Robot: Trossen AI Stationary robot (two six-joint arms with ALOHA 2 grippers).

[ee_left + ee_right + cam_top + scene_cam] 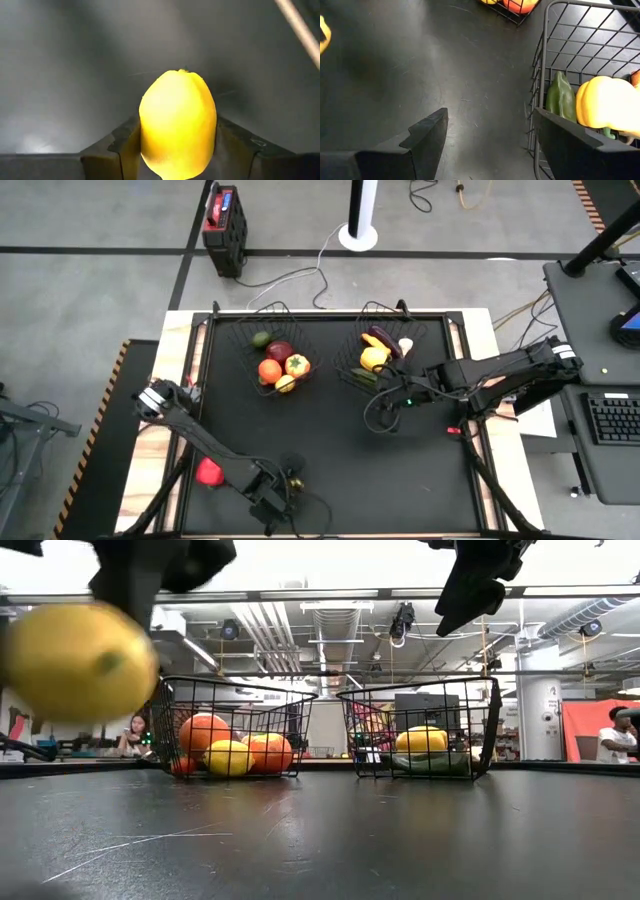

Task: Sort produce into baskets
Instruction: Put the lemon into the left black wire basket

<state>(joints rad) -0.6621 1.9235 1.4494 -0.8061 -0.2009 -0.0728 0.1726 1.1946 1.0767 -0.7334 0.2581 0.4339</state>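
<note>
Lemon fills the left wrist view, clamped between the left end effector's fingers above the bench's near edge. One red piece lies just off its left side. Both baskets already hold produce: the left basket several round fruits, the right basket a yellow pepper and others. Right end effector hangs beside that basket, fingers apart, empty. Sorting looks nearly finished.

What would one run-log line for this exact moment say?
left gripper: shut on yellow lemon, near table edge | right gripper: open, empty, beside right black wire basket
</note>
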